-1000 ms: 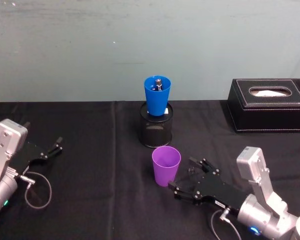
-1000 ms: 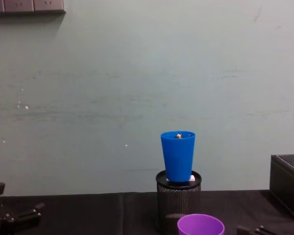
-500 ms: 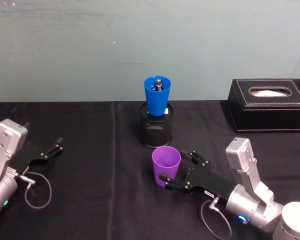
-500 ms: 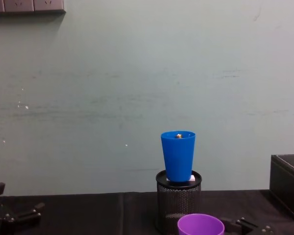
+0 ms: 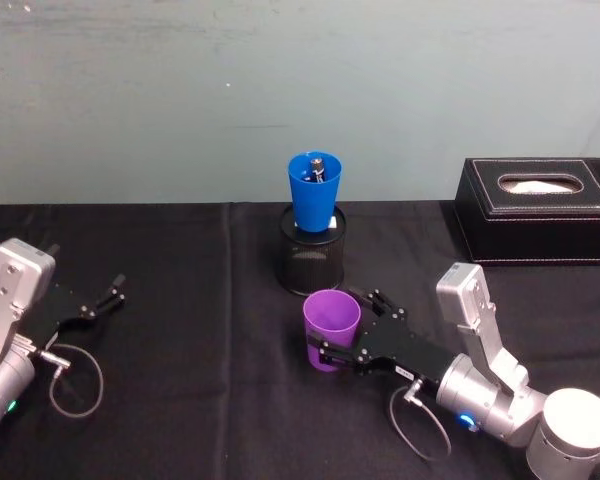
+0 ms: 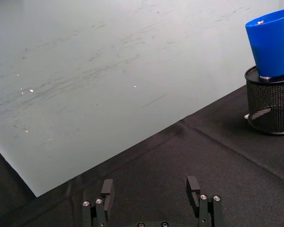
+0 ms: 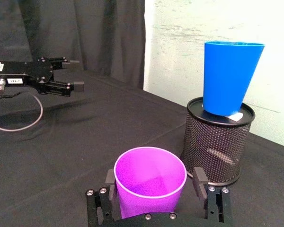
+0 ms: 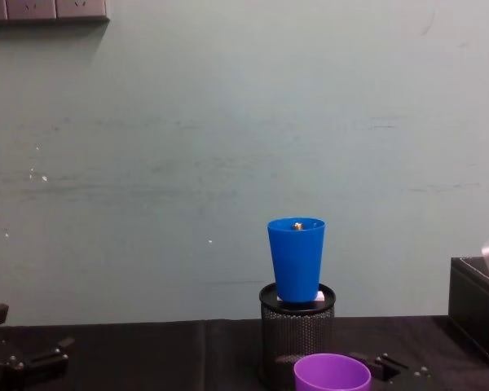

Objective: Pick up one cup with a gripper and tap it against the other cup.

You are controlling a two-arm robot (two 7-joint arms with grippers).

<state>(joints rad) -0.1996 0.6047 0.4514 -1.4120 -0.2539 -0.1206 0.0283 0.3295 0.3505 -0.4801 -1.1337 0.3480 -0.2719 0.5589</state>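
Our right gripper (image 7: 154, 176) brackets the purple plastic tumbler (image 5: 332, 318), fingers spread for clamping; the blue plastic tumbler (image 5: 314, 190) stands just farther back. Our left gripper (image 6: 150, 184) idles left, splayed, empty.

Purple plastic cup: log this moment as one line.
phase: pre-grasp | right gripper: open, straddling purple plastic cup on black table | blue plastic cup: atop black mesh pen holder | left gripper: open, parked left

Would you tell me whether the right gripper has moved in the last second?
Yes. The right gripper advanced toward the mesh holder; its jaws now flank the purple cup.
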